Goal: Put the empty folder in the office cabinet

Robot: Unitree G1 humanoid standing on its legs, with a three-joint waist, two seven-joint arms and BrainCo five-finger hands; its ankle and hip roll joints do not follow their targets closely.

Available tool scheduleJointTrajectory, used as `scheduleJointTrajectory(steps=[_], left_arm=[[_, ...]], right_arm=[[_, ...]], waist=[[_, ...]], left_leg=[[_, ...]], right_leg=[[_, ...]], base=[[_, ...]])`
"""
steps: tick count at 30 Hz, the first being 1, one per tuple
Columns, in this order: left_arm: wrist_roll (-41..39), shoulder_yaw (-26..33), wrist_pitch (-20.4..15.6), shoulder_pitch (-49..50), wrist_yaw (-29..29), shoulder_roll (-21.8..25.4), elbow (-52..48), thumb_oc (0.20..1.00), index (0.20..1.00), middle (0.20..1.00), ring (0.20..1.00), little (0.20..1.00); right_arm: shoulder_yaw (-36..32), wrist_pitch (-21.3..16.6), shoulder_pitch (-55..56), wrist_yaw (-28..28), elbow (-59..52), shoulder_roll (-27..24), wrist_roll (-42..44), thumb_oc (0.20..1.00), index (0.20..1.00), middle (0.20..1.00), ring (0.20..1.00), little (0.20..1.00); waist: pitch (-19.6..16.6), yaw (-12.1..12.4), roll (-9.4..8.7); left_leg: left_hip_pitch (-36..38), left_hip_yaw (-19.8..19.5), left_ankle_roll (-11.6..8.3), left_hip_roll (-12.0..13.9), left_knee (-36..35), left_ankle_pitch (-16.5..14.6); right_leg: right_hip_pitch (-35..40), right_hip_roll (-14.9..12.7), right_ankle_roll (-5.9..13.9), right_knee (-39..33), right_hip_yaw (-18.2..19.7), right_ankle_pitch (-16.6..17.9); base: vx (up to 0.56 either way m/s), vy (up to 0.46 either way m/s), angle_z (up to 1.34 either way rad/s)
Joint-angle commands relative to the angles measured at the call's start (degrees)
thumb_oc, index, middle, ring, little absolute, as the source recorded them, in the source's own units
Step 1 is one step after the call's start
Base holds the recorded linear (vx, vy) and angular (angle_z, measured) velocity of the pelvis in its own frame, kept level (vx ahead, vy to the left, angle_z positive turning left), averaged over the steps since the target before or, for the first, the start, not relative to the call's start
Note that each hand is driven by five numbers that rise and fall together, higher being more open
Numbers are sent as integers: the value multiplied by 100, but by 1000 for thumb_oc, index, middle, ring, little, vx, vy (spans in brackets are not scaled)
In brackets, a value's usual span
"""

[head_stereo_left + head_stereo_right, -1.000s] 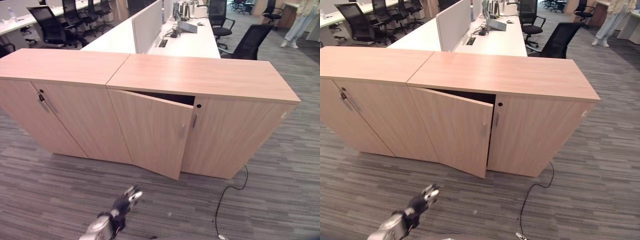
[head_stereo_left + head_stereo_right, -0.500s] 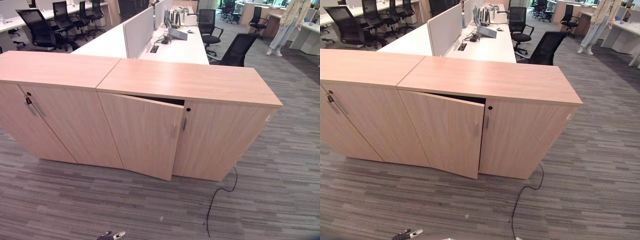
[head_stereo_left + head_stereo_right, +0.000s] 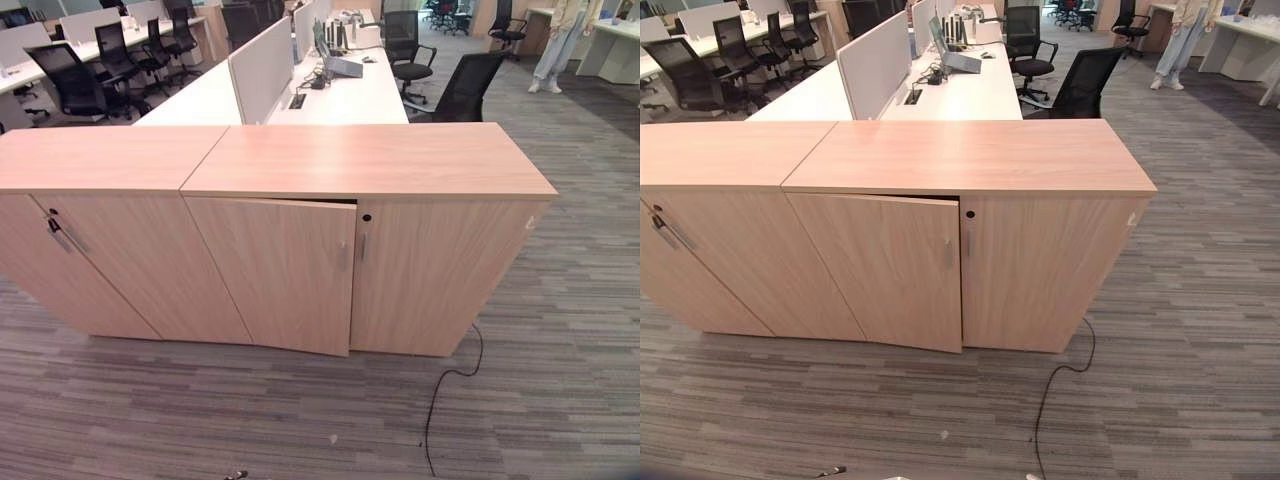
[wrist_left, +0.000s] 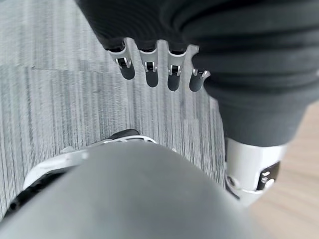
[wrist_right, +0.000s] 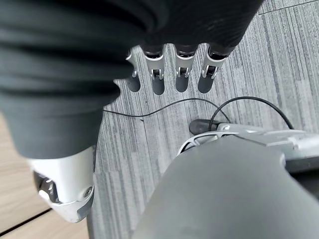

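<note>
A: What stands at the left of the head views?
B: At nine o'clock, a wooden side unit (image 3: 110,240) with a key in its lock; it butts against the cabinet (image 3: 370,160) at the centre.

A: And the cabinet's doors?
B: The left door (image 3: 275,275) stands slightly ajar, its free edge swung a little forward of the right door (image 3: 440,275), which is closed. A dark gap shows along the left door's top edge. The cabinet's top is bare wood.

A: Where is the folder?
B: It cannot be seen; whether it lies inside the cabinet cannot be told from the narrow gap.

A: The hands?
B: The left hand (image 4: 149,69) hangs over the grey striped carpet (image 3: 560,400), fingers straight and relaxed, holding nothing. The right hand (image 5: 169,69) is the same: fingers loosely extended above the carpet, nothing in its grasp.

A: Beyond the cabinet?
B: At twelve o'clock a white surface (image 3: 345,95) with a grey divider (image 3: 262,65) and a laptop (image 3: 335,62). Black chairs (image 3: 465,88) stand towards one o'clock, and at two o'clock a person (image 3: 560,45) stands far off.
</note>
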Motion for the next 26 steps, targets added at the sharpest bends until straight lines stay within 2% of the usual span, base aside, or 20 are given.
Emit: scheduleJointTrajectory(steps=[1, 14, 26], left_arm=[[495, -213, -198, -480, -111, -209, 82, 1000, 1000, 1000, 1000, 1000], [596, 24, -127, -510, 110, -199, 328, 1000, 1000, 1000, 1000, 1000], [752, 126, -29, -499, 205, -260, 596, 1000, 1000, 1000, 1000, 1000]], right_arm=[[248, 21, -564, 45, 471, -14, -423, 1000, 1000, 1000, 1000, 1000], [107, 101, -558, -48, 596, -144, -615, 1000, 1000, 1000, 1000, 1000], [88, 145, -544, -96, 652, -167, -705, 1000, 1000, 1000, 1000, 1000]], waist=[[113, -53, -45], [102, -62, 68], [101, -53, 95]], left_leg=[[232, -133, -302, 236, 16, -601], [315, -123, -333, 251, 16, -610], [323, -131, -340, 253, 16, -614]], right_leg=[[-27, 163, 49, 28, -169, -219], [66, 192, 24, 28, -192, -292], [87, 185, 12, 28, -212, -314]], base=[[4, -5, -5], [-1, 1, -1], [0, 0, 0]])
